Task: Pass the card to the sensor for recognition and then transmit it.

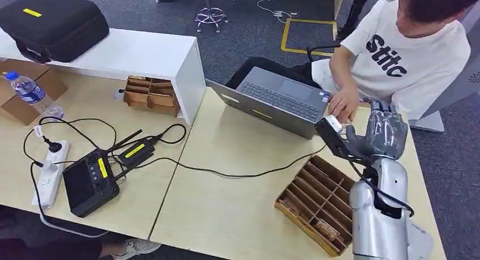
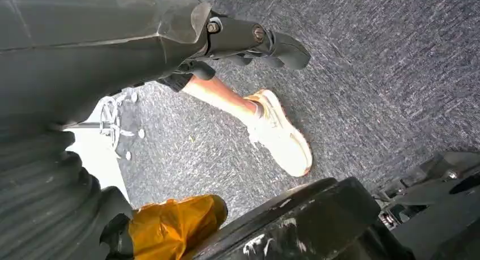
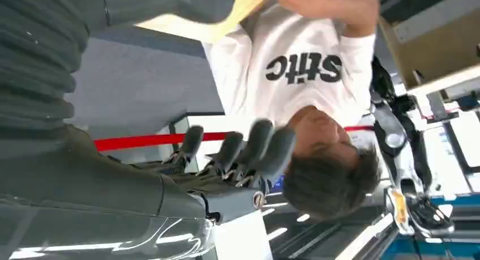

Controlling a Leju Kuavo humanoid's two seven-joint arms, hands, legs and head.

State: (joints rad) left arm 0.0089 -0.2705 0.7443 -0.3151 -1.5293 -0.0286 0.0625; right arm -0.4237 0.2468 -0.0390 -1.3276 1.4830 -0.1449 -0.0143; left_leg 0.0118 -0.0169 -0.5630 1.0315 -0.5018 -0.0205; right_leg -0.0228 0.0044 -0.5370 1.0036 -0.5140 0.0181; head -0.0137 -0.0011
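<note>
Right robot hand (image 1: 380, 136): raised by laptop (image 1: 275, 98), fingers spread, empty. Card unseen; locate before presenting. Left: indeterminable.

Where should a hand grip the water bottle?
Likely around the water bottle's labelled middle, below the blue cap, coming from the side away from the cardboard box: the round body looks upright, and the box crowds one side.

The silver right robot hand (image 1: 385, 136) hides the light wooden tabletop (image 1: 238, 203) behind it — any card there cannot be told; the seated person's head is cut off at the edge.
</note>
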